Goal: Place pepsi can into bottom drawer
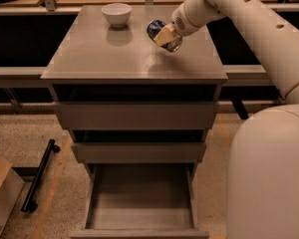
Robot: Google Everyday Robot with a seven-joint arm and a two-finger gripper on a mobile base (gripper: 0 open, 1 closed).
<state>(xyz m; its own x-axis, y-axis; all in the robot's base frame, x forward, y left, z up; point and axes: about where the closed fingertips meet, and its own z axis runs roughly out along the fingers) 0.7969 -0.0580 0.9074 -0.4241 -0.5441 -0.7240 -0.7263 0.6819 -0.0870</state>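
The pepsi can (156, 29), dark blue with silver ends, lies tilted in my gripper (164, 35), which is shut on it and holds it in the air above the right part of the cabinet top (114, 54). The bottom drawer (139, 203) is pulled open at the foot of the cabinet and holds nothing. My white arm (239, 14) reaches in from the upper right.
A white bowl (116, 13) stands at the back of the cabinet top, left of the can. The two upper drawers (137, 114) are shut. A black bar (39, 175) and a cardboard box (2, 193) lie on the floor at left. My white base (269, 178) fills the lower right.
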